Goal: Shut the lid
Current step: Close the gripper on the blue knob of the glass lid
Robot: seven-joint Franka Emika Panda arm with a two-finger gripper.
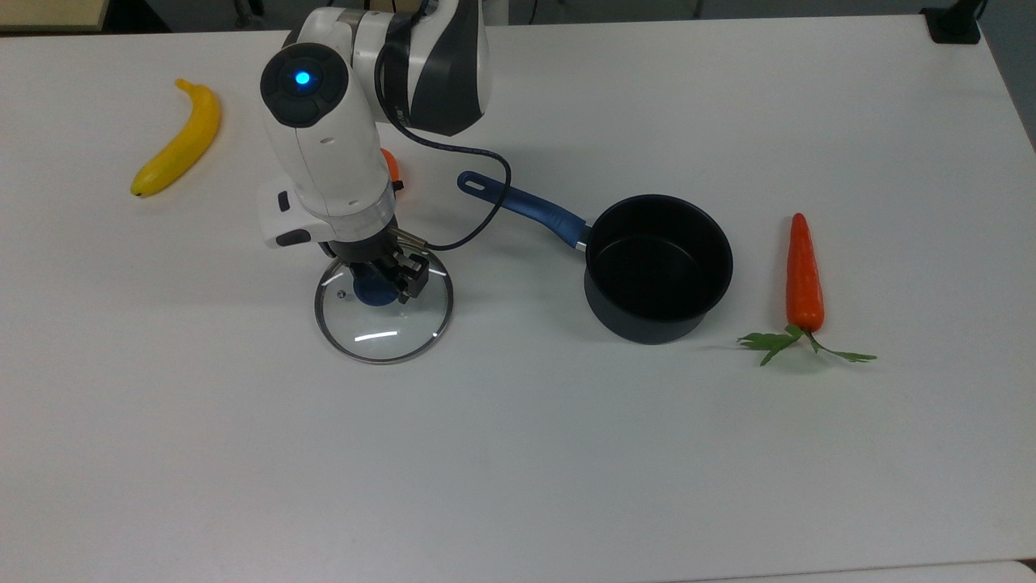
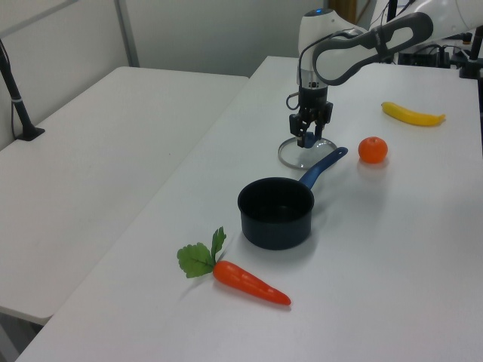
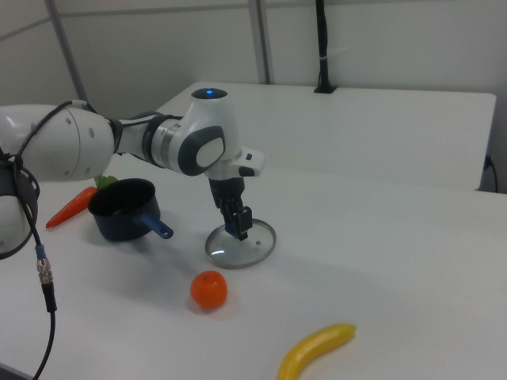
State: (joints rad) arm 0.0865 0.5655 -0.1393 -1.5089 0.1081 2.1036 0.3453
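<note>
Lid (image 1: 384, 320) identification: round clear glass disc with a metal rim, a blue centre knob (image 1: 374, 291) and a small steam hole. It lay flat on the white surface (image 1: 566, 453), well apart from the dark saucepan (image 1: 657, 267), on the top view's left of it.

Pincer (image 1: 380, 275) position: directly over the lid's centre, pointing straight down, with the white arm (image 1: 324, 146) rising above it. Its two black fingers (image 2: 301, 130) stood on opposite sides of the blue knob at knob height. They were still fairly wide open about the knob and closing, but whether they pressed on it could not be determined.

Saucepan condition: upright, uncovered, interior dark and bare. Its blue handle (image 1: 526, 204) pointed toward the top view's upper left, with the handle tip near the arm and clear of the lid's rim.

Other items on the surface:
- Yellow banana (image 1: 178, 144), at the top view's far left, well apart from the lid.
- Orange round fruit (image 3: 209, 290), near the lid; in the top view it was mostly hidden behind the arm.
- Orange carrot with green leaves (image 1: 803, 279), on the top view's right of the saucepan, lying separate from it.
- Black cable (image 1: 477, 202), looped from the arm's wrist above the surface between the lid and the saucepan handle.
</note>
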